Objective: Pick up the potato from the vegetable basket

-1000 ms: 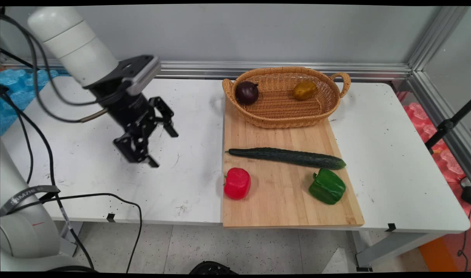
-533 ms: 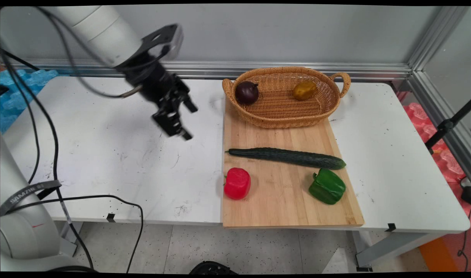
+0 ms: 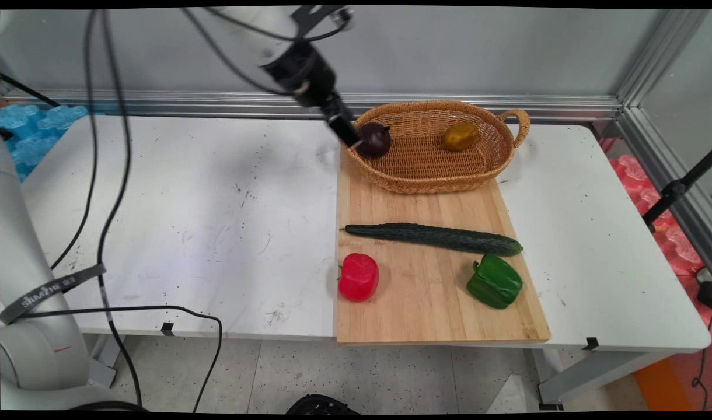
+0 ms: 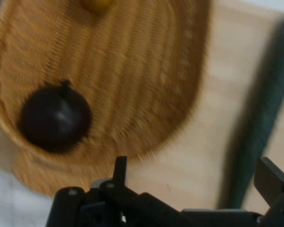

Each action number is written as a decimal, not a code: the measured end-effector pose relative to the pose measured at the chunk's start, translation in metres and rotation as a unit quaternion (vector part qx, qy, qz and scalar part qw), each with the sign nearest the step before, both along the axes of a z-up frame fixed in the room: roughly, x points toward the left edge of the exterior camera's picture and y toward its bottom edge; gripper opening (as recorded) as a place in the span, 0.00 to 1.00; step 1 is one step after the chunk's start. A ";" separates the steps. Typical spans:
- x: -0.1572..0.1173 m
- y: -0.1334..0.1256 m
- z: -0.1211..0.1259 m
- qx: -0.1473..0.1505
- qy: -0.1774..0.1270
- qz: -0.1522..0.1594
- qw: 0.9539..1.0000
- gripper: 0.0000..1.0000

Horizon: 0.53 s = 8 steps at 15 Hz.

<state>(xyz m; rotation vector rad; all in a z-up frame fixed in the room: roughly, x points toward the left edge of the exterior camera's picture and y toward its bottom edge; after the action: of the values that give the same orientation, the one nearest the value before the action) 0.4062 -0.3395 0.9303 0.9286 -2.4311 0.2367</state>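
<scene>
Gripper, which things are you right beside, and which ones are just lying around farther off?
Close to the gripper, which is open:
- dark purple onion
- wicker basket holding it

Lying farther off:
- yellowish fruit, at the basket's other end
- cucumber, red pepper and green pepper, on the wooden board
- white table

Blurred basket, cut-off yellow fruit

Tool hung over basket rim beside dark onion, yellow fruit also inside, cucumber, red pepper, green pepper lay on board, white table.
</scene>
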 end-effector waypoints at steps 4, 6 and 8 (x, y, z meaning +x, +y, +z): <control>-0.029 -0.048 -0.010 -0.013 0.011 0.039 0.999 1.00; -0.045 -0.073 -0.019 -0.019 0.014 0.054 0.998 1.00; -0.063 -0.096 -0.030 -0.022 0.016 0.065 0.997 1.00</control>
<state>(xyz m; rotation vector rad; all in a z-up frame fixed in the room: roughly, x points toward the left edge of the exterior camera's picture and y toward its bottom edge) 0.3437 -0.4358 0.9006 1.0645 -2.3295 0.3192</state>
